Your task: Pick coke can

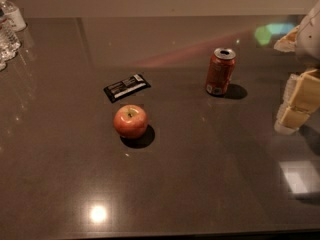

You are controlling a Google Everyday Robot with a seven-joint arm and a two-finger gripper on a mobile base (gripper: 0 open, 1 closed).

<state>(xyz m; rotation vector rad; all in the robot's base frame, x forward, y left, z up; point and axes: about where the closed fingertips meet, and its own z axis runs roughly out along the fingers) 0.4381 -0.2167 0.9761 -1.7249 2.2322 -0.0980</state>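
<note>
The coke can (pixel 220 72) stands upright on the dark table (pixel 190 174), right of centre and toward the back. It is red-orange with a silver top and a pale patch near its base. My gripper (pixel 297 103) is at the right edge of the view, pale yellow and white, hanging well above the table. It is to the right of the can and a little nearer the front, well apart from it and holding nothing that I can see. Part of the arm (pixel 307 34) shows above it.
A round red apple (pixel 130 121) sits left of centre. A black snack bar wrapper (pixel 127 87) lies flat just behind the apple. Clear water bottles (pixel 7 26) stand at the far left back corner. The table's front edge runs along the bottom.
</note>
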